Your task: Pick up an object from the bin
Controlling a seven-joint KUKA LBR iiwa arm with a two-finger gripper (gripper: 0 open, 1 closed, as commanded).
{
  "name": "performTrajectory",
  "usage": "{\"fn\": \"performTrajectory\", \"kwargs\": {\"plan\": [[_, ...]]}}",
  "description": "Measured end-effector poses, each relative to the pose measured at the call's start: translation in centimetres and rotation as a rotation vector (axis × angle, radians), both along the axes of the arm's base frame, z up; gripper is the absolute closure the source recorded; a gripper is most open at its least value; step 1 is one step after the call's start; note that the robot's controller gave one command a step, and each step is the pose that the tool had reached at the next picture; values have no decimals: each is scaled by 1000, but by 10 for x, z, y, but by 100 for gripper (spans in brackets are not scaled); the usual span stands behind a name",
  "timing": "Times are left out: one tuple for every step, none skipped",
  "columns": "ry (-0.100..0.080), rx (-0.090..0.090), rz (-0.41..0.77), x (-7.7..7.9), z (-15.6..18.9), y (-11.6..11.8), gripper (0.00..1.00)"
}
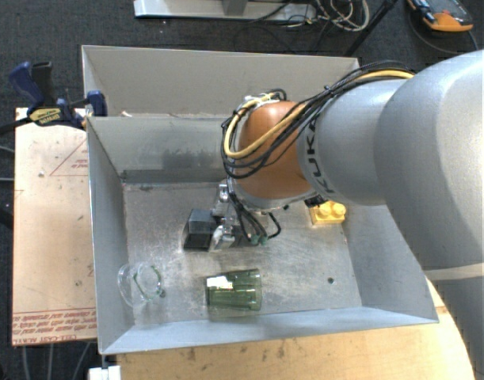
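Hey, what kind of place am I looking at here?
Probably a robotics lab test cell: a cabled robot arm reaches into a grey metal bin of odd small items, like a yellow toy brick, with loose cables on the floor.

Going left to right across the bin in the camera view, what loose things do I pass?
Clear glass cup → black block → clear jar with green contents, on its side → yellow toy brick.

Dark lettering [310, 153] runs along the grey arm [368, 141], just beside the orange wrist cover [269, 153]. Only a few letters show past the cables, and they appear to be part of "KUKA". A white label [219, 282] on the green jar [235, 291] is too small to read. No other text is legible.
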State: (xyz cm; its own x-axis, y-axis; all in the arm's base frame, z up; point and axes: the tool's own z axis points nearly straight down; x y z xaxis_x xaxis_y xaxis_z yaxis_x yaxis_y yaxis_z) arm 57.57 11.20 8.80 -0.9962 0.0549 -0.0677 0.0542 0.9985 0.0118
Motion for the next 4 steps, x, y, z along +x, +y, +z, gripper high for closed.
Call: {"fn": "performTrajectory", "kwargs": {"plan": [[26, -1, 4, -7, 3, -1, 100], [76, -9, -6, -16, 29, 2, 100], [71, -8, -12, -2, 70, 9, 100], [72, -9, 7, -15, 133, -6, 100]]}}
